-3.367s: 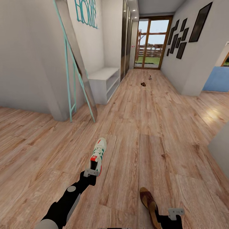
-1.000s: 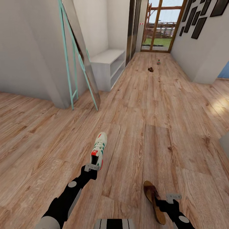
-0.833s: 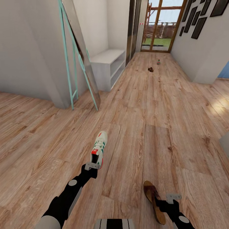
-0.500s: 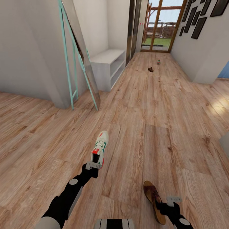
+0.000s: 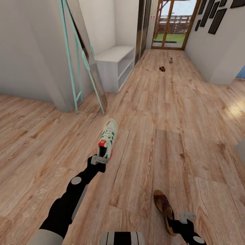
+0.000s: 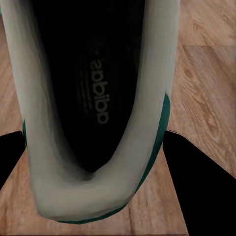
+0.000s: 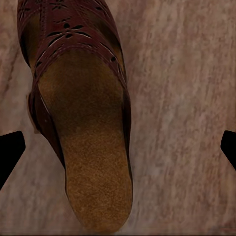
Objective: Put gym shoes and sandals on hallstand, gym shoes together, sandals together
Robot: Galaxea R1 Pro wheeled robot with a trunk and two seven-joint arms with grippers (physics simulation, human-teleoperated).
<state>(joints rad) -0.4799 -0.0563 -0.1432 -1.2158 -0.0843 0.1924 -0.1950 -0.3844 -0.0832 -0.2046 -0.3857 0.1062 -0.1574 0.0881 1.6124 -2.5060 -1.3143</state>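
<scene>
Where the corridor floor (image 5: 163, 122) runs in light brown wood-grain planks, four pieces of footwear can be counted: two near the robot and two small ones far down the hall. At the left, a tall mirror (image 5: 86, 51) in a thin teal frame leans against the white wall. Just beyond it stands the one hallstand (image 5: 114, 66), a low, boxy white-grey unit with a flat top and two open shelf levels.

The left gripper (image 5: 98, 160) is clamped on the heel of one gym shoe (image 5: 108, 137), a white lace-up sneaker with green side stripes and a red-orange heel patch, its toe pointing toward the hallstand. In the left wrist view the gym shoe (image 6: 96, 98) shows its dark interior with printed lettering, the smooth white collar and a green edge, and the black fingers (image 6: 206, 191) press on both sides of it.

Far down the hall lie one dark brown sandal (image 5: 162, 68) and one tiny gym shoe (image 5: 170, 60), both on the planks, too small for detail.

The right gripper (image 5: 182, 219) is open around the near sandal's heel. The right wrist view shows this sandal (image 7: 83, 147) with a grainy tan insole and a perforated reddish-brown upper with floral cut-outs; only the black fingertips (image 7: 10, 147) show at the edges.
</scene>
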